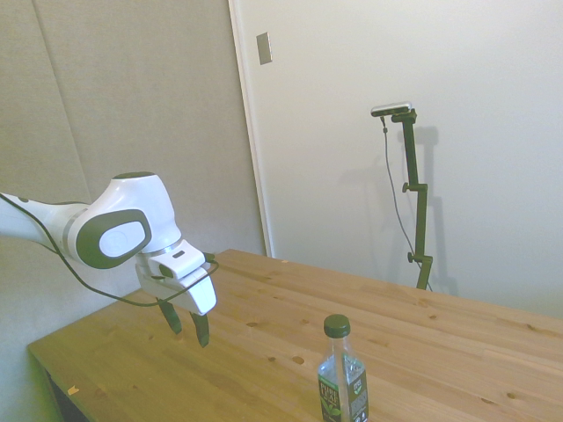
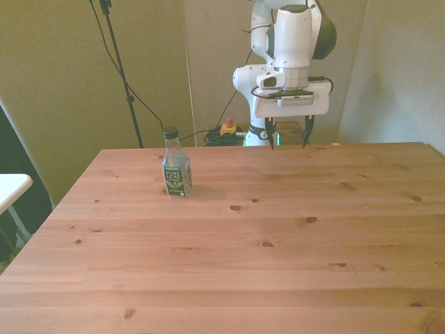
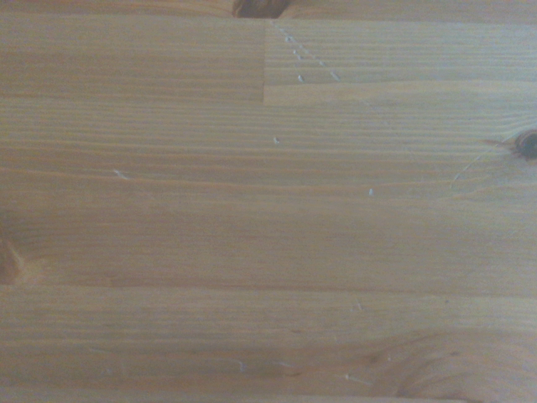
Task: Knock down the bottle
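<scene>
The bottle [image 2: 176, 170] stands upright on the wooden table [image 2: 264, 236], toward the front view's left. It is small and clear, with a dark green cap and a dark label with white lettering, and it also shows at the bottom of the side view as the bottle [image 1: 341, 376]. My gripper [image 2: 287, 137] hangs open above the table's far edge, well to the right of the bottle in the front view and apart from it. In the side view the gripper [image 1: 186, 323] points down with nothing between its fingers. The wrist view shows only bare wood.
A red and yellow object [image 2: 227, 127] and cables lie behind the table's far edge by the robot's base. A white surface [image 2: 10, 186] juts in at the front view's left, beside the table.
</scene>
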Available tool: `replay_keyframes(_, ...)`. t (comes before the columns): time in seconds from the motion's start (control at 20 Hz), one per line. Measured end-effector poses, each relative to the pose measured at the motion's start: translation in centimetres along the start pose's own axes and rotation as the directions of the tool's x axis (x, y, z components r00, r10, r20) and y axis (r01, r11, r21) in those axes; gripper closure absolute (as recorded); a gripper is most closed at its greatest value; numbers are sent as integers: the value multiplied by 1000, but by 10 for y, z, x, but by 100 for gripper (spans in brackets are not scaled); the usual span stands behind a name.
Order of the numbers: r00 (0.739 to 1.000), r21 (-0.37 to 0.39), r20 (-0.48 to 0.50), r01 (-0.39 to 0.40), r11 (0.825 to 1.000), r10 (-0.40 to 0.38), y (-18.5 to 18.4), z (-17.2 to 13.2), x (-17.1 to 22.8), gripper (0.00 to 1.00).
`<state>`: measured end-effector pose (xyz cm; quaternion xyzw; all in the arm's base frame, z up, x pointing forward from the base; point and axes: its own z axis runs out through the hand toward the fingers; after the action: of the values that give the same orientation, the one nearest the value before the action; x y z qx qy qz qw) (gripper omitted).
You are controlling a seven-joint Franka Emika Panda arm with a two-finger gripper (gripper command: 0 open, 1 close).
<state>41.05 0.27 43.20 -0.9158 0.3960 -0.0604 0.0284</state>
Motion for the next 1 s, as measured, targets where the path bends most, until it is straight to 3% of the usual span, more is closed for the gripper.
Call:
replay_keyframes(0.25, 1000, -6, -4, -18, 1000, 18, 9, 2, 11, 0)
replay_keyframes(0.5, 997, -27, -27, -72, 997, 71, 54, -2, 57, 0)
replay_keyframes(1.0, 978, -29, -109, -184, 983, 180, 149, -43, 145, 0)
